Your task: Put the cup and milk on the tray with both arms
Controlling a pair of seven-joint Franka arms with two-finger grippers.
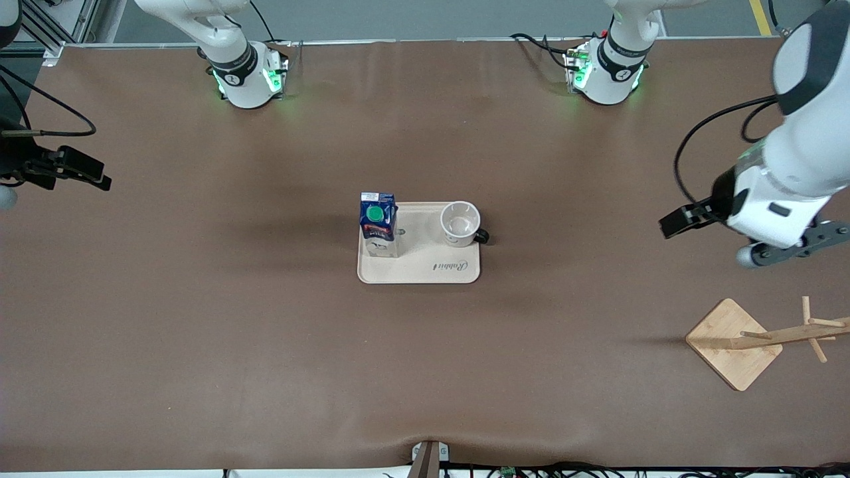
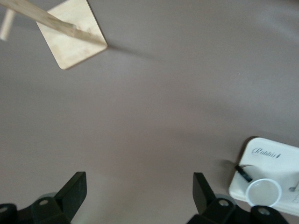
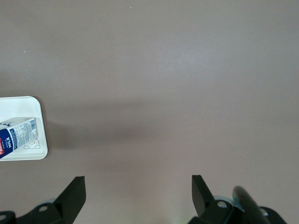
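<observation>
One tray (image 1: 438,271) lies flat near the middle of the brown surface (image 1: 199,318). One milk (image 1: 378,224) carton stands upright on the tray at the end toward the right arm, and one cup (image 1: 460,223) stands upright, mouth up, on the tray at the end toward the left arm, with its black handle reaching past the tray edge. Carton and cup stand apart with bare tray between them. The left pincer (image 2: 139,192) hovers over bare surface at the left arm's end of the table, its fingers spread wide and holding nothing; the cup and a tray corner show at the margin of the left wrist view. The right pincer (image 3: 138,192) hovers over bare surface at the right arm's end, likewise spread wide and empty, with the carton and tray edge visible at the margin of its wrist view. Judged from this layout, both placements appear complete and both arms are clear of the load. Residual risks: the carton is tall on a narrow base and would tip if the tray were bumped or an arm swept low across it; the cup sits close to the tray edge, so a nudge on the handle could slide it off. One wooden stand (image 1: 734,343) with angled pegs sits nearer the front camera below the left arm, where a low arm motion could strike it. Count: two arms, one tray, one carton, one cup, one stand.
</observation>
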